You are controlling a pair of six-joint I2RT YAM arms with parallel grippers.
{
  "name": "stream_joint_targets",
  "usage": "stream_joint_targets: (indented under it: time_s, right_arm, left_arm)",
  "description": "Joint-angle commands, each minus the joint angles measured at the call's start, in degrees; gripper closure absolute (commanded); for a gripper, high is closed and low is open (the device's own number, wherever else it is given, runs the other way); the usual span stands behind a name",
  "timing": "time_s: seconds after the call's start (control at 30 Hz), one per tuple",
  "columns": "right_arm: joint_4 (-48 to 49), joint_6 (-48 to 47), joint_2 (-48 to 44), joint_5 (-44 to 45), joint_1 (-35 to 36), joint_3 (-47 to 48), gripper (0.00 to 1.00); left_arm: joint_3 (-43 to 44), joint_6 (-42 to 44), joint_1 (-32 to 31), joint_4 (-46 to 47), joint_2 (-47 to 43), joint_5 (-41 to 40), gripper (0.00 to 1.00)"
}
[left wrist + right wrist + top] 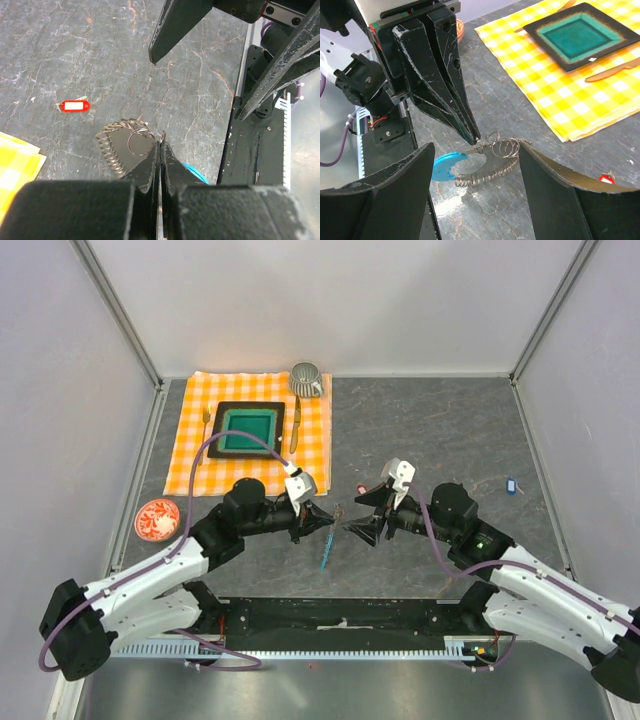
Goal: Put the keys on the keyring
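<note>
left hand (161, 149) pinches the keyring (111, 150); right hand (360, 513) gapes beside it.

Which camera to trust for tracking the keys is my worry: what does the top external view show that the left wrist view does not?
Only top external: the dark blue key by the right wall, the red-patterned saucer, the green plate and the grey cup. Only left wrist: the separate coil loops and small ring of the keyring, pinched by the shut left gripper. Both: the red key, the keyring with its light-blue strip, the open right gripper, the checked cloth.
</note>
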Motion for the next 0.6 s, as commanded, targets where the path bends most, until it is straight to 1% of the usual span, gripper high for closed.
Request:
stream_joint_targets:
  time_s: [0.0, 0.17, 0.33, 0.57]
  right_arm:
    - [-2.0, -1.0, -1.9, 2.8, 0.0, 1.5, 0.24]
    - [-1.2, -1.8, 2.0, -1.6, 0.0, 2.0, 0.33]
    - [-1.2, -3.5, 5.0, -4.3, 0.0, 3.2, 0.41]
    - [-1.1, -4.2, 6.2, -7.8, 0.0, 3.7, 0.48]
  left_arm:
    - [5.9, 2.3, -1.7, -5.2, 1.9, -1.7, 0.98]
    - [9.8, 7.0, -3.5, -10.4, 2.1, -1.9, 0.98]
    - [12.4, 9.5, -4.4, -14.7, 1.6, -1.4, 0.98]
    - [13.0, 10.5, -4.8, -15.8, 1.8, -0.5, 0.98]
